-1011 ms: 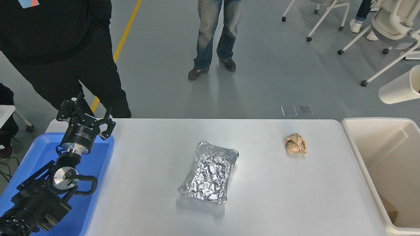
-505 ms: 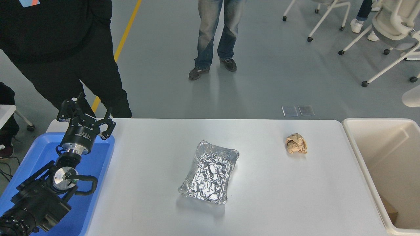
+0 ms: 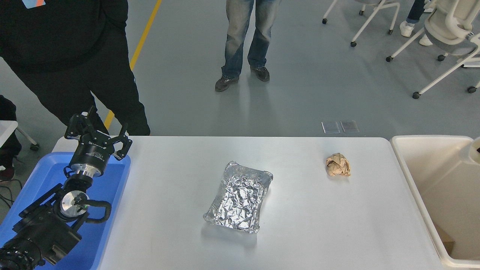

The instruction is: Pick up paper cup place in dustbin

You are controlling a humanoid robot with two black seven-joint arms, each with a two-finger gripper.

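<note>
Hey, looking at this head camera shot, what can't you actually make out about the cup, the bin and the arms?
- Paper cup: only a sliver shows at the right edge; the frame cuts off the rest.
- Right gripper: out of the head view, so whether anything holds the cup cannot be told.
- Dustbin: right side and bottom cropped, so its contents are mostly unseen.
- Left gripper: in view over the blue tray; its arm is cut off at the lower left.

My left fingers [image 3: 98, 131] hang spread above the blue tray [image 3: 112, 180], far left of the foil packet [image 3: 240, 197] at the worktop's [image 3: 318, 225] middle. Right of it lies the brown paper ball [image 3: 338, 165]; farther right the dustbin [image 3: 416, 176], the paper cup [image 3: 474, 150] over its far rim.
</note>
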